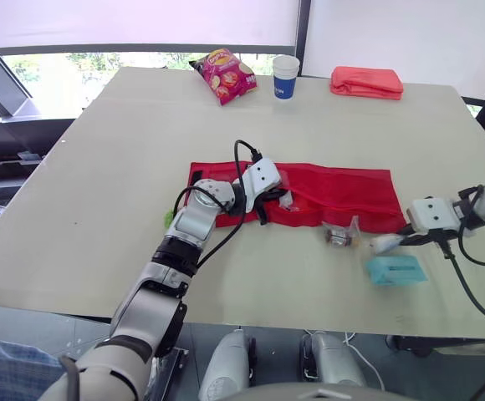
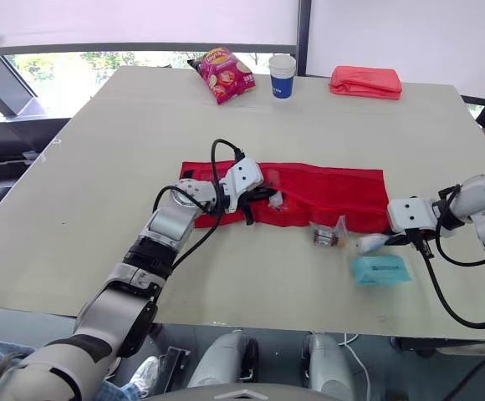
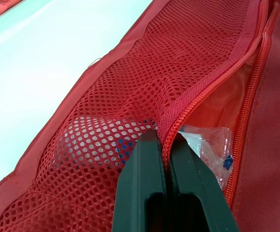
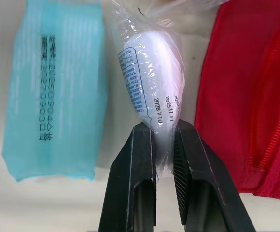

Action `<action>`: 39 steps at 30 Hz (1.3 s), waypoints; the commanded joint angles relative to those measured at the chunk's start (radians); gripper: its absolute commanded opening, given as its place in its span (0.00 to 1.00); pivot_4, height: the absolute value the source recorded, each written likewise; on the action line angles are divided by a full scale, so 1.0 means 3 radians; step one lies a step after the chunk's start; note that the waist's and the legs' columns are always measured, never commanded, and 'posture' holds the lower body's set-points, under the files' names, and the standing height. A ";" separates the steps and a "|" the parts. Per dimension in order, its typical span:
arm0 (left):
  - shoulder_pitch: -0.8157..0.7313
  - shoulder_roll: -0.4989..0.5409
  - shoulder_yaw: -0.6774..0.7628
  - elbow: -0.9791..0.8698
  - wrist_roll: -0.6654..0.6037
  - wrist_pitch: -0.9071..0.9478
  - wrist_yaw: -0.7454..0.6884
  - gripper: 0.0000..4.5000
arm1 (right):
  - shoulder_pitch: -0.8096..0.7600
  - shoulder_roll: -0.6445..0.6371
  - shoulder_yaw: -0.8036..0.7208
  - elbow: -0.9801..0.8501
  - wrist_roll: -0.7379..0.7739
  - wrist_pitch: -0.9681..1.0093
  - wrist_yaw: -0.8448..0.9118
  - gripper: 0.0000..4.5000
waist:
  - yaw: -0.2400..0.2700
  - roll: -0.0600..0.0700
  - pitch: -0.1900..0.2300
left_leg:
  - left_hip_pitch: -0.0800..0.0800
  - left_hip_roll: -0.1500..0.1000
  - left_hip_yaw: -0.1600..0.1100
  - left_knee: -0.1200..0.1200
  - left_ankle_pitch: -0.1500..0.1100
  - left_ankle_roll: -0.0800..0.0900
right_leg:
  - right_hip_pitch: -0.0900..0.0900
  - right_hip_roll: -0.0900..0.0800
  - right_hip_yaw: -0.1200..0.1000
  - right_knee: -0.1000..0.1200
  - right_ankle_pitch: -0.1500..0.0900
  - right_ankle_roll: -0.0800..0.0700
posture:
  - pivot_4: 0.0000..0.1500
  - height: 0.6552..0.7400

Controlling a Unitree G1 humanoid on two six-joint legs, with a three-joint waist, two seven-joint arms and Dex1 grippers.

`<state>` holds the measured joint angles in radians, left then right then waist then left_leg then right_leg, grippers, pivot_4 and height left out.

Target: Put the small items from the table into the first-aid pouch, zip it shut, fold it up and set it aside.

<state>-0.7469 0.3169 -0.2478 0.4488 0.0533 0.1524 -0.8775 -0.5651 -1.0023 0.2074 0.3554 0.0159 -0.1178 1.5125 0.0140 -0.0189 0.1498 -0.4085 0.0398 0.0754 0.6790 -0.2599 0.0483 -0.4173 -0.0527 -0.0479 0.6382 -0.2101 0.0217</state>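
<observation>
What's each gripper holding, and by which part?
Left gripper is shut on the red pouch, pinching the zippered edge of its mesh pocket. Right gripper is shut on the white plastic-wrapped packet, gripping one end.

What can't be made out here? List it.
Left wrist view: white item under the red mesh pocket, veiled by mesh; unidentifiable.
Left wrist view: clear plastic packet, partly behind the zipper edge and right pincer.
Left eye view: small clear packet on the table; contents too small.
</observation>
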 commanded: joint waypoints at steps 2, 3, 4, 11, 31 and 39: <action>0.0015 -0.0023 -0.0005 -0.0122 -0.0046 0.0051 -0.0027 0.00 | 0.0426 -0.0310 -0.0578 -0.1302 0.0675 0.1584 -0.0163 0.00 | 0.0011 0.0002 -0.0001 | -0.0002 0.0000 -0.0003 0.0000 0.0000 0.0000 | -0.0001 -0.0003 -0.0003 0.0000 0.0000 -0.0001 | 1.00 1.00; 0.0016 -0.0037 0.0000 -0.0127 -0.0061 0.0073 -0.0034 0.00 | 0.0535 -0.0320 -0.0692 -0.1610 0.0825 0.1983 -0.0286 0.00 | 0.0009 0.0003 -0.0001 | -0.0003 0.0001 -0.0005 0.0000 0.0000 0.0000 | -0.0001 -0.0005 -0.0005 0.0000 0.0000 -0.0001 | 1.00 1.00; 0.0016 -0.0044 0.0003 -0.0131 -0.0072 0.0088 -0.0037 0.00 | 0.0600 -0.0320 -0.0761 -0.1801 0.0912 0.2228 -0.0390 0.00 | 0.0003 0.0003 -0.0002 | -0.0003 0.0002 -0.0007 0.0000 -0.0001 0.0002 | 0.0000 -0.0006 -0.0007 0.0001 0.0000 -0.0002 | 1.00 1.00; -0.0034 -0.0167 0.0008 -0.0078 -0.0106 0.0200 0.0013 0.00 | 0.0684 0.0581 -0.1177 -0.3212 0.1598 0.4561 -0.1836 0.00 | 0.0004 0.0005 -0.0004 | -0.0005 0.0003 -0.0012 0.0003 -0.0009 0.0013 | -0.0001 -0.0009 0.0000 0.0006 -0.0001 -0.0003 | 1.00 1.00; -0.0021 -0.0241 -0.0030 -0.0167 -0.0082 0.0241 -0.0013 0.00 | 0.0112 0.2926 -0.1476 -0.2518 0.2030 0.5774 -0.4908 0.00 | -0.0003 0.0006 -0.0007 | -0.0017 -0.0004 -0.0014 0.0009 -0.0011 0.0019 | -0.0007 -0.0007 -0.0015 0.0008 0.0001 0.0000 | 1.00 1.00; 0.0026 -0.0233 -0.0101 -0.0216 -0.0055 0.0150 -0.0033 0.00 | -0.0346 0.3323 -0.1790 -0.1976 0.2154 0.5774 -0.5440 0.00 | -0.0037 0.0007 -0.0006 | -0.0016 -0.0002 -0.0014 0.0006 -0.0012 0.0019 | -0.0009 -0.0005 -0.0014 0.0010 0.0000 0.0000 | 1.00 1.00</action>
<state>-0.7418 0.2553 -0.2558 0.4232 0.0390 0.2154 -0.8717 -0.6401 -0.0151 -0.3032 -0.2333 0.6367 1.6082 -0.0991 0.0027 -0.0169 0.1479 -0.4134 0.0391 0.0712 0.6809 -0.2634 0.0540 -0.4199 -0.0543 -0.0522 0.6410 -0.2099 0.0215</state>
